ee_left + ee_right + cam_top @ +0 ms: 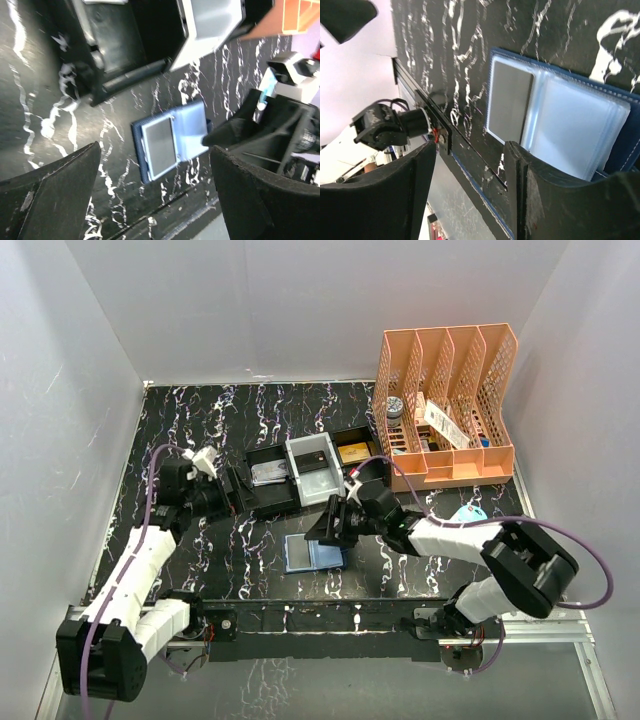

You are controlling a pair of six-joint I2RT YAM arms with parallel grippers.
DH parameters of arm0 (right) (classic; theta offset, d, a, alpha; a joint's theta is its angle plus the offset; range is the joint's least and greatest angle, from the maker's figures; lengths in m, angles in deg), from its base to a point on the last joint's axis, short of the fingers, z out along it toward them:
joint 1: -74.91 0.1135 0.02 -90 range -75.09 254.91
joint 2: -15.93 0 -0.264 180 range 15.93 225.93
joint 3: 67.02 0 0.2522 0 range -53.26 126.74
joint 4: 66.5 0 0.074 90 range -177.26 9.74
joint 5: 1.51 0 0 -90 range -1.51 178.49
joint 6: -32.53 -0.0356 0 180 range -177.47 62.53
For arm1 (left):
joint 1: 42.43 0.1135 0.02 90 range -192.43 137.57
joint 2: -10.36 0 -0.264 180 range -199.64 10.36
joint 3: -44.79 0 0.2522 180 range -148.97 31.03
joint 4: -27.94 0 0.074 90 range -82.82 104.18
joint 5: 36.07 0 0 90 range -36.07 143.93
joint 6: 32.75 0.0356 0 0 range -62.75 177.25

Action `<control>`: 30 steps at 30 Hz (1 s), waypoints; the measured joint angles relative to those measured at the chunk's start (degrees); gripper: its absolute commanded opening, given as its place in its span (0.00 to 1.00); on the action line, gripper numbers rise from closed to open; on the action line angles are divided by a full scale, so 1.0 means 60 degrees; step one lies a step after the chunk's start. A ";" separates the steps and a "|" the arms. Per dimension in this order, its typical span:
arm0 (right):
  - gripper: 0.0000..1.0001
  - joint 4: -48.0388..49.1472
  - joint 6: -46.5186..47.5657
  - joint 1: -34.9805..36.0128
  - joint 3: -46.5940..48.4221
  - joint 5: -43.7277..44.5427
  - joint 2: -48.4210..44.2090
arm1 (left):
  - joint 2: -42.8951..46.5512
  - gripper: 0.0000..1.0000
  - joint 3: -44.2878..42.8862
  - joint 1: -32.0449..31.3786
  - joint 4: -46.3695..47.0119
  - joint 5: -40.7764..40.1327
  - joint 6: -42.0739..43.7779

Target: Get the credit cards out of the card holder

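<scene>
The navy card holder (313, 553) lies open on the black marbled table, pale blue inside up. A grey-silver card (510, 105) sits in its clear sleeve, beside empty-looking sleeves (575, 130). It shows in the left wrist view too (160, 150). Another grey card (270, 473) lies in the black-and-white tray (262, 502). My right gripper (330, 523) hovers at the holder's far edge, open and empty (470, 195), with one finger (540, 200) over the holder's rim. My left gripper (236, 496) is open and empty (155, 200) by the tray's left end, apart from the holder.
A tan-gold block (355, 452) sits in the tray's right compartment. An orange file rack (445, 405) with small items stands at the back right. A light blue object (468, 512) lies by the right arm. White walls enclose the table.
</scene>
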 measured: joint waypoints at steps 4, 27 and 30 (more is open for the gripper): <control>0.49 0.0025 -0.0211 0.0437 0.0007 0.0058 0.0783 | 0.0342 0.85 0.0506 -0.1064 0.0229 -0.0007 -0.0718; 0.37 -0.0120 -0.0528 0.0750 0.0576 0.0820 0.2022 | -0.1668 0.54 0.0936 -0.4506 0.1377 -0.1337 -0.2980; 0.35 -0.0178 -0.0532 0.0750 0.0576 0.0900 0.2098 | -0.1942 0.48 0.0984 -0.4768 0.1384 -0.1501 -0.3173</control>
